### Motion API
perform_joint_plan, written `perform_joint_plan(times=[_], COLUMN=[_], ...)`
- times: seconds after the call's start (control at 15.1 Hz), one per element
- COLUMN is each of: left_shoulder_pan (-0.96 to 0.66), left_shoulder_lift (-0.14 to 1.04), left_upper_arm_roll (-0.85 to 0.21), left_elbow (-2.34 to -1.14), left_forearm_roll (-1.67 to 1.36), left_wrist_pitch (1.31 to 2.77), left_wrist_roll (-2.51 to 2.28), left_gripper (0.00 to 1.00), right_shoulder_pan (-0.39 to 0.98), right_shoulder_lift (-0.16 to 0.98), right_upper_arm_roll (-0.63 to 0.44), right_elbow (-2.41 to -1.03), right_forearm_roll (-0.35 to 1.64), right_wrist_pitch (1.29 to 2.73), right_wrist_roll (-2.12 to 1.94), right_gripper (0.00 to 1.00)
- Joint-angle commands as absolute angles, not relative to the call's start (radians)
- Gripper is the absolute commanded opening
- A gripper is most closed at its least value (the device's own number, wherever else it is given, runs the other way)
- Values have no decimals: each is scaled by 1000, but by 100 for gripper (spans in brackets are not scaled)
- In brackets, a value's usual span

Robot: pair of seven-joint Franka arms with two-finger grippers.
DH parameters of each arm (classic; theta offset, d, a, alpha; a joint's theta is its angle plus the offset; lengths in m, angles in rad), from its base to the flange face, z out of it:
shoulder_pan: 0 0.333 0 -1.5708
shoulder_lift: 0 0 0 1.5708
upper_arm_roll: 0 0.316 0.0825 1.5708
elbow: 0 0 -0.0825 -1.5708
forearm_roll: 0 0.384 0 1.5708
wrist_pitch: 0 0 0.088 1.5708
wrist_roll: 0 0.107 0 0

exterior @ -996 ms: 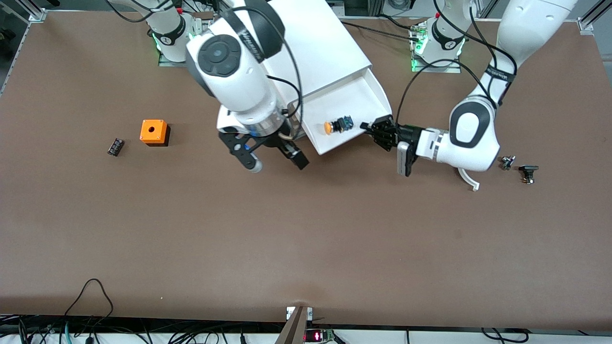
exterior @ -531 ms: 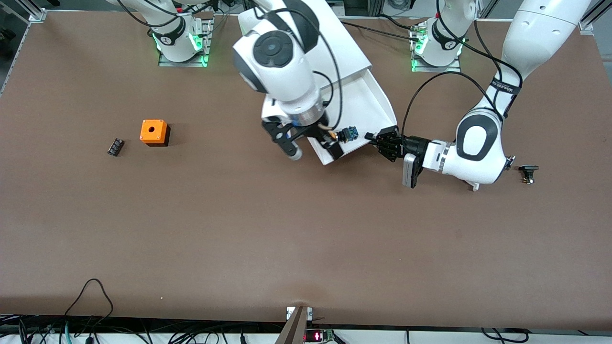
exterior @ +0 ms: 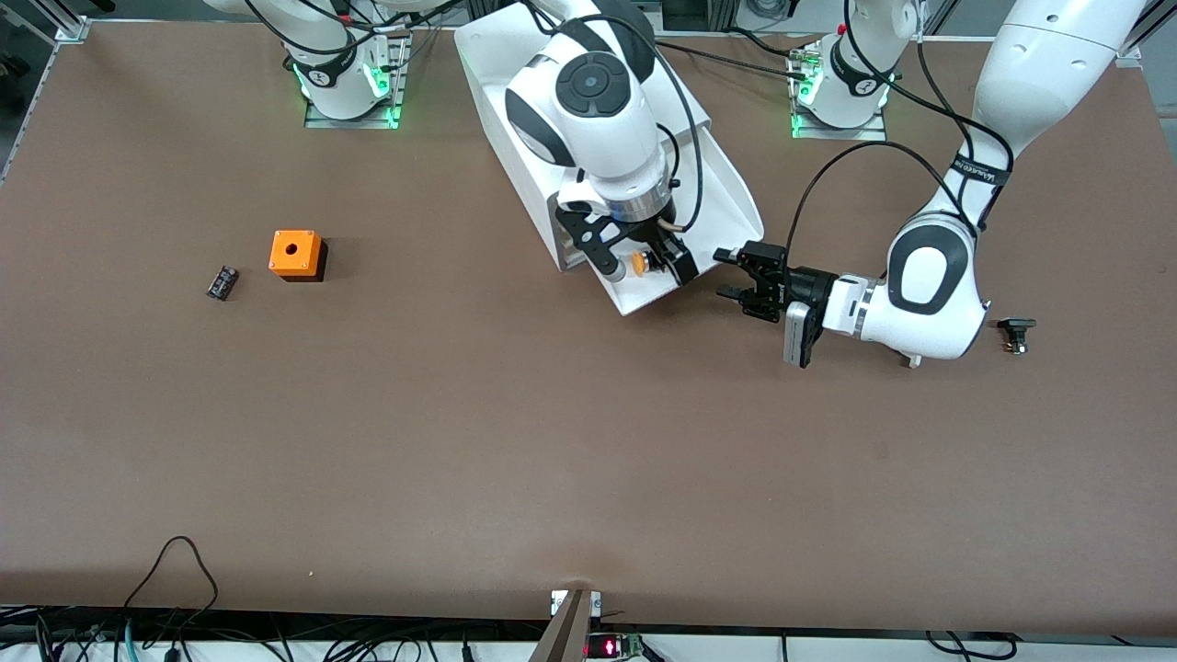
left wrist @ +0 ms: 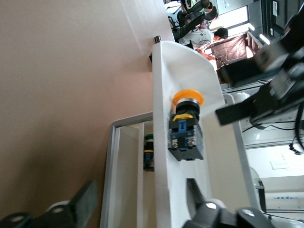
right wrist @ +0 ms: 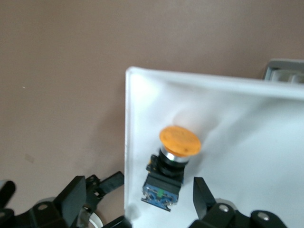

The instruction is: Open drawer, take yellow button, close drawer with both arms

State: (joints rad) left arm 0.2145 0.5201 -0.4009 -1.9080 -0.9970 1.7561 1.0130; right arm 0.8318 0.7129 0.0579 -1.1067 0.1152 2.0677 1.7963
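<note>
Now the right gripper (exterior: 641, 264), jaws spread empty over the button (exterior: 634, 265) near the drawer's (exterior: 726, 198) front edge, may nudge it away; left gripper (exterior: 749, 274) gapes empty beside.

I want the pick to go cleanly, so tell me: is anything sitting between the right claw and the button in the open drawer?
Nothing visible does. The right claw hangs open over the open drawer, its fingers on either side of the button, which lies alone on the drawer floor. The left claw is open beside the drawer's front edge, out of the way.
</note>
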Motion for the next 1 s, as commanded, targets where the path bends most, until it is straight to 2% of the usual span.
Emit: perform_joint_plan(times=[0.0, 0.27, 0.33, 0.4, 0.46, 0.53, 0.6, 0.93], left_shoulder_pan=[222, 222, 222, 222, 221, 221, 219, 219], left_shoulder_lift=[532, 522, 512, 509, 502, 500, 497, 488], left_upper_arm_roll=[-402, -402, -402, -405, -406, -410, -413, -416], left_elbow=[-1855, -1749, -1731, -1711, -1688, -1668, -1648, -1553], left_forearm_roll=[-930, -812, -780, -753, -732, -712, -689, -579], left_wrist_pitch=[1695, 1570, 1554, 1537, 1511, 1496, 1479, 1430], left_wrist_roll=[934, 722, 666, 610, 553, 504, 455, 299], left_gripper=[100, 100, 100, 100, 100, 100, 100, 100], right_shoulder_pan=[857, 867, 867, 865, 864, 864, 865, 864], right_shoulder_lift=[755, 770, 770, 769, 770, 769, 769, 762], right_upper_arm_roll=[57, 55, 57, 55, 55, 55, 55, 48], right_elbow=[-1065, -1068, -1069, -1069, -1068, -1068, -1068, -1063], right_forearm_roll=[104, 104, 104, 104, 104, 103, 101, 89], right_wrist_pitch=[2062, 2056, 2051, 2051, 2051, 2051, 2051, 2045], right_wrist_roll=[1841, 1850, 1848, 1842, 1841, 1838, 1836, 1832], right_gripper=[100, 100, 94, 73, 38, 12, 0, 0])
